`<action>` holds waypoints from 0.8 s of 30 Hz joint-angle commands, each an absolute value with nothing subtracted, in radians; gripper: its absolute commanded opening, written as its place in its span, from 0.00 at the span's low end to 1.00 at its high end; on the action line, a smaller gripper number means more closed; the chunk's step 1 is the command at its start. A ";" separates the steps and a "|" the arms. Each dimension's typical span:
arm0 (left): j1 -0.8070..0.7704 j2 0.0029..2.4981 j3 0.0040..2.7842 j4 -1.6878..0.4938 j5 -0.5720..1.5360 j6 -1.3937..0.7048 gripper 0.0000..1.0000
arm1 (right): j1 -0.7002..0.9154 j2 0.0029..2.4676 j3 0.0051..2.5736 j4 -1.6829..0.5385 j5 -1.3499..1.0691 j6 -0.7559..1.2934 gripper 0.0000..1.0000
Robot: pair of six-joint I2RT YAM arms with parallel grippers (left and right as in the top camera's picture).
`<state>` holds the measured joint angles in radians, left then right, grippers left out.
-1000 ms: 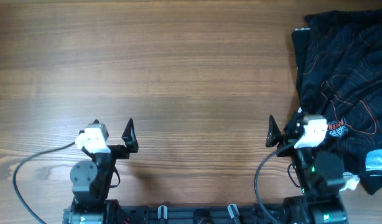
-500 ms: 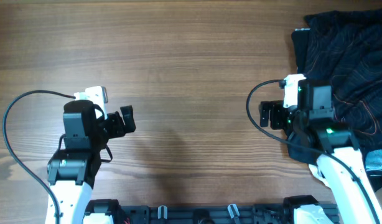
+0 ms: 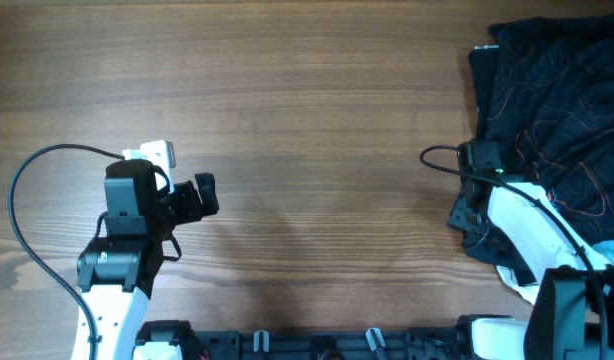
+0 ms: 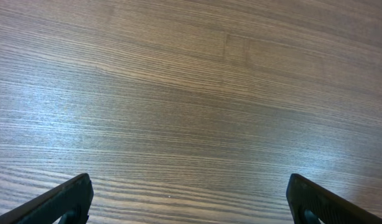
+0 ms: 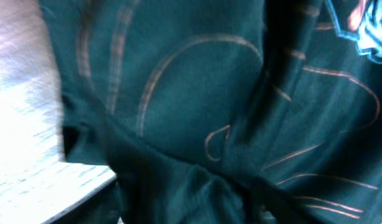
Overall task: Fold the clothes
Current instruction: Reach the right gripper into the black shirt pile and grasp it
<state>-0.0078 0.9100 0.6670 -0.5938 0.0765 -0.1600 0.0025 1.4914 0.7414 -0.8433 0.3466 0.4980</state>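
Note:
The black jersey (image 3: 557, 100) with thin orange contour lines lies crumpled at the table's far right, running out of view. It fills the right wrist view (image 5: 197, 93), close and blurred. My right gripper (image 3: 469, 222) hangs over the jersey's left edge, where the cloth meets the table. Its fingers are closing, with the cloth right beneath them (image 5: 191, 208). My left gripper (image 3: 202, 195) is open and empty above the wood at the left, far from the jersey. Its two fingertips stand wide apart in the left wrist view (image 4: 191, 208).
The wooden table (image 3: 317, 120) spans the whole view. The arm bases and a black rail (image 3: 317, 345) run along the front edge. A black cable (image 3: 27, 200) loops left of the left arm.
My right arm has come down to the jersey's left edge. My left arm rose from its rest pose a second ago and has held still since.

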 commanded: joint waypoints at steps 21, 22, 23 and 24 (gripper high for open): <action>-0.002 0.911 0.686 -0.576 0.088 -0.169 1.00 | 0.400 1.488 1.121 -0.810 -0.465 0.131 0.09; -0.002 0.911 0.686 -0.576 0.088 -0.169 1.00 | 0.446 1.497 1.121 -0.763 -0.465 0.161 0.11; -0.002 0.911 0.686 -0.575 0.088 -0.169 1.00 | 0.481 1.505 1.121 -0.723 -0.465 0.176 0.12; -0.002 0.911 0.686 -0.572 0.089 -0.169 1.00 | 0.525 1.518 1.121 -0.657 -0.465 0.188 0.13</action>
